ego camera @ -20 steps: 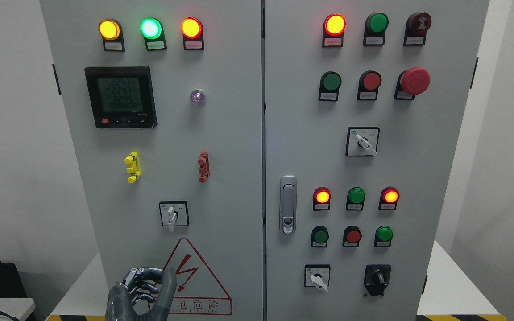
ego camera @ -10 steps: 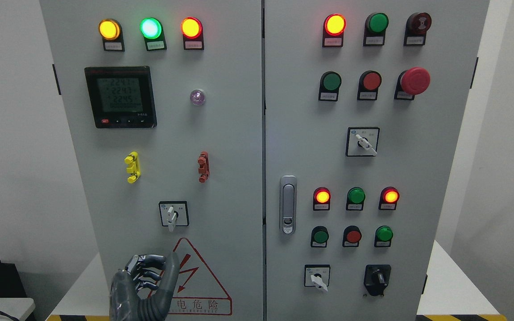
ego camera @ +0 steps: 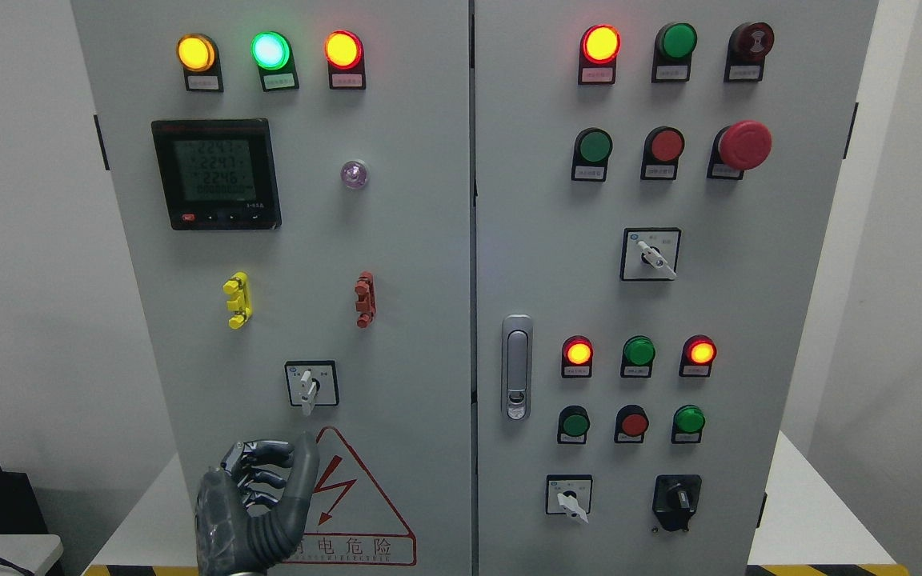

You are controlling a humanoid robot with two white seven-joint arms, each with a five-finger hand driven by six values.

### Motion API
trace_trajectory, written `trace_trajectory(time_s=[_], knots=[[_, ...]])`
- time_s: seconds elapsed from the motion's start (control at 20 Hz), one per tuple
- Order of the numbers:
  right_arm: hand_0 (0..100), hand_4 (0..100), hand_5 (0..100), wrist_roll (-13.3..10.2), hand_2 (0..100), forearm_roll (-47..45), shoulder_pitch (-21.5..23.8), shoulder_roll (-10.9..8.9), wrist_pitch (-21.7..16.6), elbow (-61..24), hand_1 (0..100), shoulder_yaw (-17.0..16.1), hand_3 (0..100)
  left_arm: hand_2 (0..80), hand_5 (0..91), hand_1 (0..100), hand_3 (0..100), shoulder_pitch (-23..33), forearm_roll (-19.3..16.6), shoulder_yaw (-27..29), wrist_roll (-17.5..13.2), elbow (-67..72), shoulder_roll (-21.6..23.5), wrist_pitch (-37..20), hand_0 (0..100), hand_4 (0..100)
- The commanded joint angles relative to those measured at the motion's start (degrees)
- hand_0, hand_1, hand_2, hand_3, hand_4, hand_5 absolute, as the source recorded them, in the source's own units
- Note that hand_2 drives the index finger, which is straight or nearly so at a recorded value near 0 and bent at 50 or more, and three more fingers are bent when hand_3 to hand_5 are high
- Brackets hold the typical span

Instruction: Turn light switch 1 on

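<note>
- Head view faces a grey cabinet [ego camera: 397, 240] with two doors, a seam running down the middle
- Left hand [ego camera: 257, 500] rises from the bottom edge at about 7 o'clock in the frame, in front of the left door; fingers [ego camera: 257, 478] curled inward, thumb upright, holding nothing
- Thumb tip lies just below the rotary switch [ego camera: 310, 385], at its 6 o'clock, apart from it
- That switch sits low on the left door, its white handle pointing straight down; which switch is number 1 cannot be told from the labels, too small to read
- Warning triangle [ego camera: 353, 500] with a red bolt lies at 3 o'clock of the hand, partly covered by it
- Meter [ego camera: 217, 174] with a lit screen sits at 11 o'clock on the left door; three lit lamps [ego camera: 269, 50] above it, amber, green, orange-red
- Yellow clip [ego camera: 237, 300] and red clip [ego camera: 365, 300] lie between meter and switch
- Right door carries a latch [ego camera: 517, 368], a red mushroom button [ego camera: 743, 145] at 1 o'clock, and more lamps and switches
</note>
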Motion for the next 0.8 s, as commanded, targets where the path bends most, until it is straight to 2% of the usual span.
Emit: trace_trajectory(time_s=[0.0, 0.15, 0.5, 0.75], knots=[[12, 0, 0, 0.03, 0, -0.97, 0.0, 0.0, 0.04, 0.0, 39, 0.0, 0, 48.6, 74.9, 46, 63, -1.22, 0.33, -0.13, 0.58, 0.48, -0.39, 1.09, 17, 73], [12, 0, 0, 0.03, 0, -0.97, 0.0, 0.0, 0.04, 0.0, 39, 0.0, 0, 48.1, 75.1, 46, 63, -1.56, 1.82, -0.13, 1.28, 0.66, -0.48, 1.09, 18, 73], [12, 0, 0, 0.03, 0, -0.97, 0.0, 0.0, 0.04, 0.0, 39, 0.0, 0, 47.3, 76.2, 45, 63, -4.55, 2.0, -0.04, 1.99, 0.92, -0.66, 3.01, 19, 73], [12, 0, 0, 0.03, 0, -1.05, 0.0, 0.0, 0.04, 0.0, 39, 0.0, 0, 47.2, 77.2, 46, 63, -4.64, 2.09, -0.04, 1.99, 0.92, -0.75, 3.37, 20, 72]])
